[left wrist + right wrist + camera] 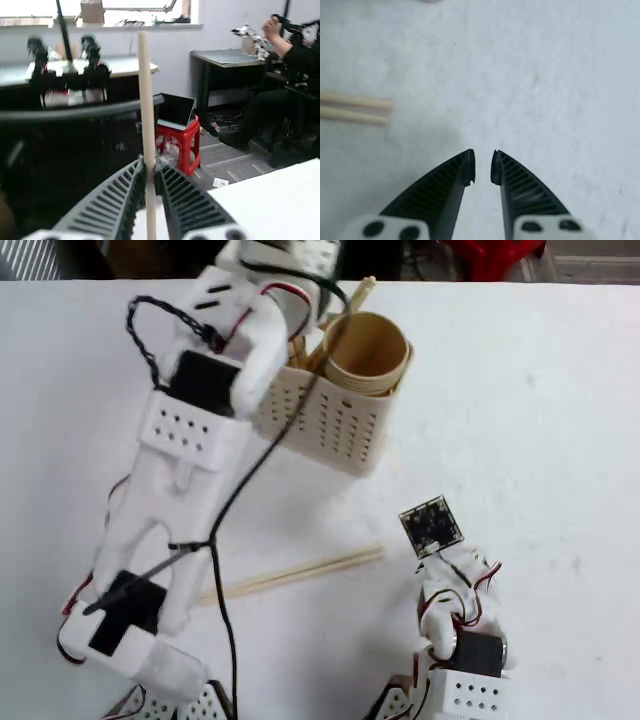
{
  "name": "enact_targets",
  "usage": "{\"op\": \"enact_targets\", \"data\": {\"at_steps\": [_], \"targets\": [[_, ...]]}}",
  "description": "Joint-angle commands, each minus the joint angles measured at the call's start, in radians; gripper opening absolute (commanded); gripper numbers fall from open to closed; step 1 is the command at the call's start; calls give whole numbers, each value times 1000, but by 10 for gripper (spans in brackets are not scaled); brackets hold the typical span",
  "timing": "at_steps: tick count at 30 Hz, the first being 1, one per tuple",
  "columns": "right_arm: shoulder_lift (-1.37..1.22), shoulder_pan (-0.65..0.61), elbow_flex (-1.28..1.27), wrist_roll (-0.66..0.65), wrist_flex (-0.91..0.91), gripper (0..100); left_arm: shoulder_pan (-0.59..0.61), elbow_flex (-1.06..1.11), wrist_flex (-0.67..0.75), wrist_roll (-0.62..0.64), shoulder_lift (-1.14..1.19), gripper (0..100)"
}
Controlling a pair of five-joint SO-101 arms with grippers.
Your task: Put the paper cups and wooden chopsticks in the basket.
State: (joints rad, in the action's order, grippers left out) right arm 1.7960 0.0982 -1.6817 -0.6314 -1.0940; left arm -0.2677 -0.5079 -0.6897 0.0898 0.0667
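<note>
One wooden chopstick [145, 115] was pinched in the left gripper [149, 172], fingers clamped tight on it. Its long axis ran along the fingers and poked out well past the tips. That arm stretched long across the table and hung right over the basket [335, 430]. The basket had a paper cup [368, 355] sitting mouth-up in it, plus some stick ends I couldn't really count. Two more chopsticks [300, 573] lay side by side on the table near the basket, parallel, long axis crosswise. Just beside their ends the right gripper [482, 165] pointed down, folded back, with just a narrow gap and nothing held.
</note>
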Motion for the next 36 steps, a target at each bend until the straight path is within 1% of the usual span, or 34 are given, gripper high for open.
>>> {"op": "enact_targets", "data": {"at_steps": [1,4,16,18,21,25,26,27,30,31,33,34,36], "targets": [[-5,4,-9,-6,8,70,36,-97,-57,66,8,51],[-5,4,-9,-6,8,70,36,-110,-86,71,8,76],[-5,4,-9,-6,8,70,36,-107,-91,66,8,76],[-5,4,-9,-6,8,70,36,-109,-127,64,7,76],[-5,4,-9,-6,8,70,36,-120,-282,64,-12,76],[-5,4,-9,-6,8,70,30,-124,-615,63,-94,76],[-5,4,-9,-6,8,70,28,-123,-692,44,-119,76],[-5,4,-9,-6,8,70,28,-117,-763,0,-145,76],[-5,4,-9,-6,8,70,28,-114,-953,-212,-191,76],[-5,4,-9,-6,8,70,28,-114,-1003,-258,-194,76],[-5,4,-9,-6,8,70,33,-110,-1092,-290,-196,74],[-5,4,-9,-6,8,70,35,-84,-1102,-298,-197,72],[-5,4,-9,-6,8,70,28,37,-1080,-324,-206,45]]}}
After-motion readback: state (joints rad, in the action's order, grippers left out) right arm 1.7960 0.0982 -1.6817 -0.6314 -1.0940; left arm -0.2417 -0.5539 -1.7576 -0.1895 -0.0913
